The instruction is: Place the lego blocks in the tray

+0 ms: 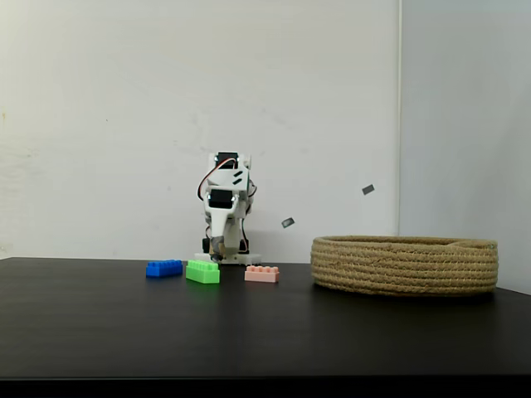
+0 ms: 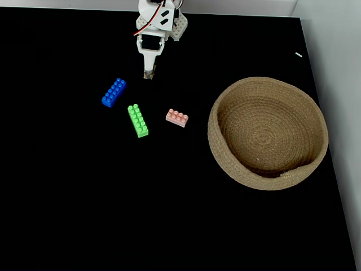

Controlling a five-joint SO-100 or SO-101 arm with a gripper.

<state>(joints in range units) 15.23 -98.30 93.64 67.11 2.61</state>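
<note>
Nearest, the tray (image 2: 268,133) sits empty at centre right of a fixed view. Beyond, green brick (image 2: 137,120), pink brick (image 2: 176,117) and blue brick (image 2: 114,92) lie untouched at upper left. Farthest, the gripper (image 2: 149,73) hangs narrow, empty; nothing is picked yet, so next comes a reach to one brick.

Both fixed views are evenly and brightly lit; focus is sharp, shadows are swallowed by the black table (image 2: 67,197).

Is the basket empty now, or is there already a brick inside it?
Empty: the basket floor is bare from above, and all three bricks lie on the table.
</note>
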